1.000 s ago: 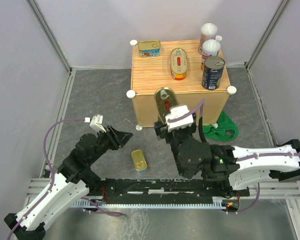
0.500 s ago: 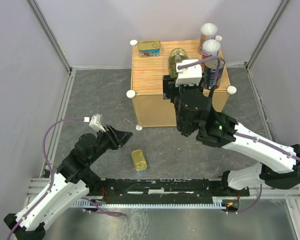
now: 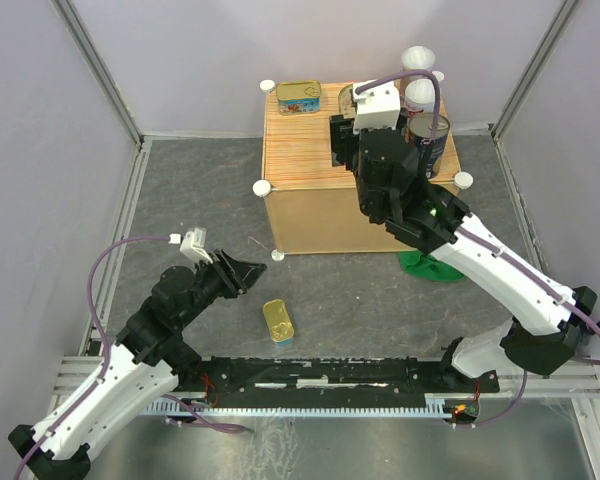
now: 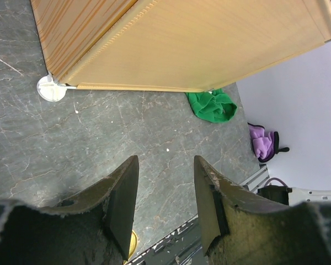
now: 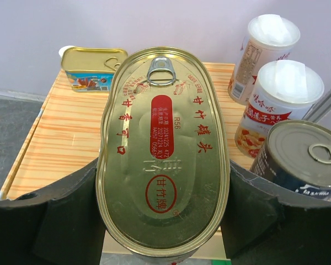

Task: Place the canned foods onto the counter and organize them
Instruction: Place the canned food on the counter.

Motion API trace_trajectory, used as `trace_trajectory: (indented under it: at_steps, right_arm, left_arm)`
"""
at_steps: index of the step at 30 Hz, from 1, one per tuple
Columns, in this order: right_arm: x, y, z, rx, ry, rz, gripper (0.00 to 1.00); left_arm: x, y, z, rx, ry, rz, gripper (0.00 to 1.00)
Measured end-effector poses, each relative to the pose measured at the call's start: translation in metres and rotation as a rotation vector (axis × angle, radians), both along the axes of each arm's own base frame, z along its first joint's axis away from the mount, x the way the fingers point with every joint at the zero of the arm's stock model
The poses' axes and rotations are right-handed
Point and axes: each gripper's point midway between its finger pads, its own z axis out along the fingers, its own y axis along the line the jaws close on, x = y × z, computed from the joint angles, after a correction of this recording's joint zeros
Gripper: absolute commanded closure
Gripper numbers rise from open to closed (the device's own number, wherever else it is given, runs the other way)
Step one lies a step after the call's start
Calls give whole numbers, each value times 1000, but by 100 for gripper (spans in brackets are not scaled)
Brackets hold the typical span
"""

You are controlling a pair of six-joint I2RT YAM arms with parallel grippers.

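Note:
My right gripper [image 3: 348, 106] [image 5: 163, 182] is shut on an oval gold can with a red label [image 3: 346, 97] [image 5: 163, 149] and holds it with its lid facing me over the middle of the counter [image 3: 300, 150] [image 5: 55, 143]. The arm hides the counter's middle. On the counter stand a rectangular gold tin [image 3: 298, 96] [image 5: 94, 67], two white-lidded cylinders [image 3: 418, 60] [image 5: 278, 105] and a dark blue cylinder [image 3: 430, 140] [image 5: 303, 160]. Another rectangular gold tin [image 3: 277, 321] lies on the floor. My left gripper [image 3: 250, 272] [image 4: 165, 182] is open and empty, above and left of that tin.
A green cloth [image 3: 430, 265] [image 4: 212, 106] lies on the grey floor by the counter's front right corner. White knobs [image 3: 261, 187] mark the counter's corners. Pale walls stand on both sides. The black base rail [image 3: 320, 375] runs along the near edge.
My right arm has lifted the oval can from in front of the counter's face up over its top and toward the back. The left arm has not moved.

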Motion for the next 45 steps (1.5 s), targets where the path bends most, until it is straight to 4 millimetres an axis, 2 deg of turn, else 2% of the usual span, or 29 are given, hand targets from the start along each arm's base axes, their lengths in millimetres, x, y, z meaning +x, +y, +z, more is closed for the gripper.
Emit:
trace_trajectory:
  at_steps: [7, 13, 16, 28, 39, 45]
  right_arm:
    - [27, -10, -6, 20, 19, -7, 97]
    - [45, -3, -23, 6, 54, 6, 97]
    - [50, 1, -30, 2, 66, 19, 97]
    - [75, -18, -40, 19, 90, -9, 97]
    - [95, -8, -66, -1, 138, 16, 97]
    - [102, -14, -65, 15, 133, 5, 97]
  left_arm:
    - [2, 1, -7, 18, 5, 3, 48]
    - [5, -1, -11, 40, 7, 1, 48]
    - [6, -2, -12, 42, 10, 0, 48]
    - [8, -3, -12, 39, 5, 1, 48]
    - [11, -4, -17, 53, 20, 10, 48]
    - [14, -3, -21, 66, 32, 22, 48]
